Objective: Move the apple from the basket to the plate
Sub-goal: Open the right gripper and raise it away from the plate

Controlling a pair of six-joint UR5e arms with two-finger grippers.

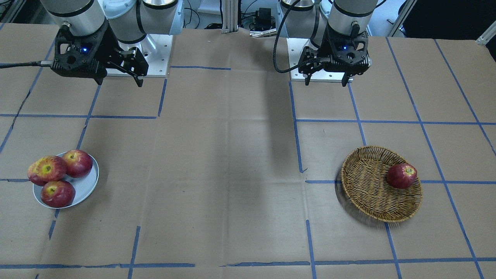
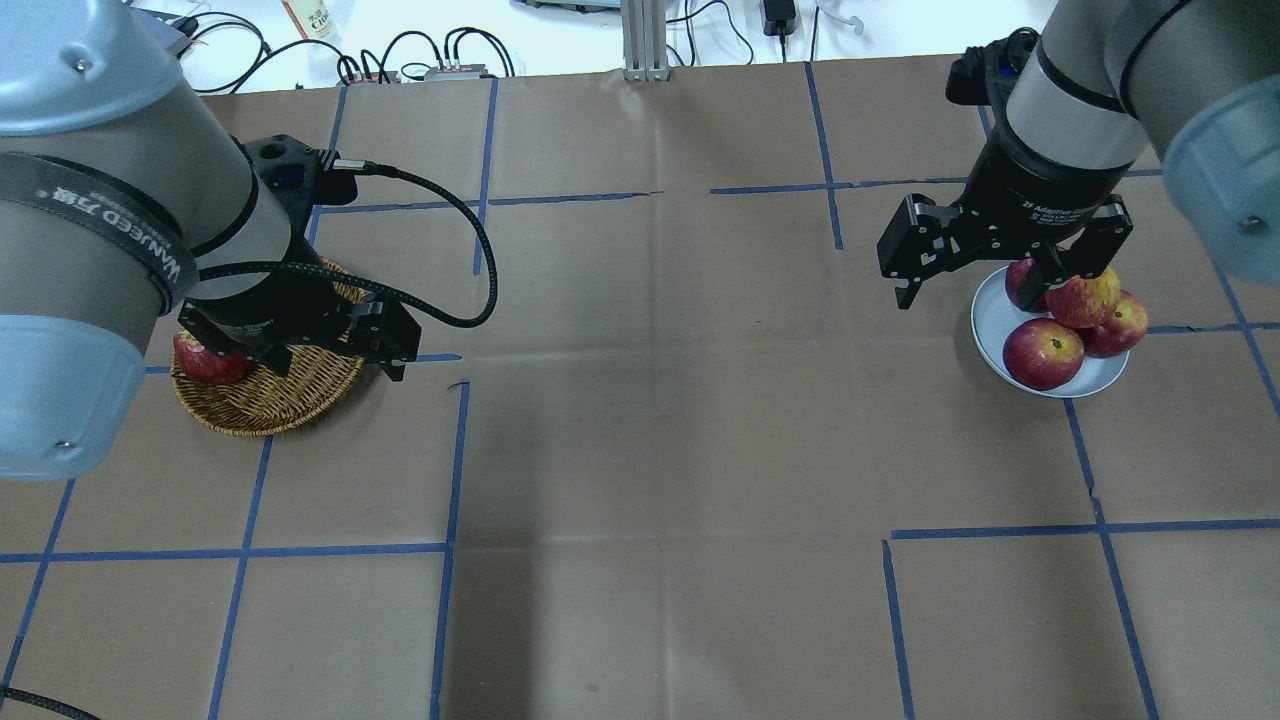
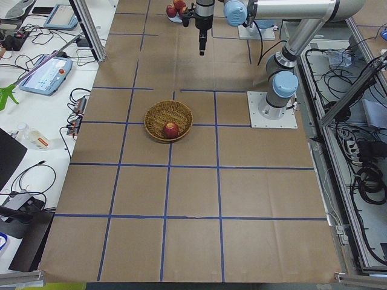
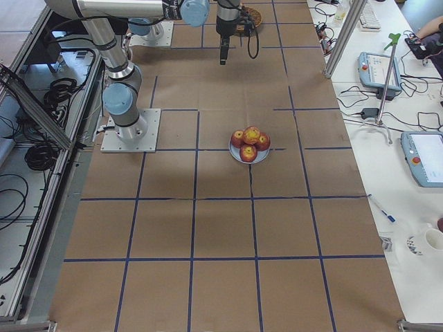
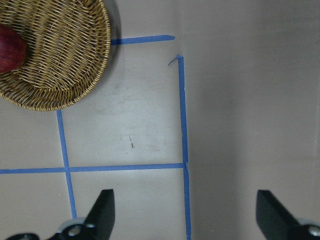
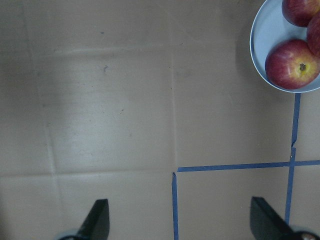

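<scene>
The paler, streaked apple (image 1: 48, 168) with a broad yellow-orange patch lies on top of the deep red apples on the pale blue-grey plate (image 1: 86, 186), also seen from overhead (image 2: 1083, 298). The wicker basket (image 1: 368, 186) holds one deep red apple (image 1: 402, 175). My left gripper (image 1: 326, 83) is open and empty, raised near its base, with the basket (image 5: 60, 65) at the top left of its wrist view. My right gripper (image 1: 120, 83) is open and empty, raised near its base, with the plate (image 6: 262, 47) at the top right of its wrist view.
Brown paper with a grid of blue tape (image 1: 296, 128) covers the table. The arms' base plates (image 1: 153, 54) stand at the robot's edge. Cables and operator gear lie beyond the far edge (image 2: 420, 55).
</scene>
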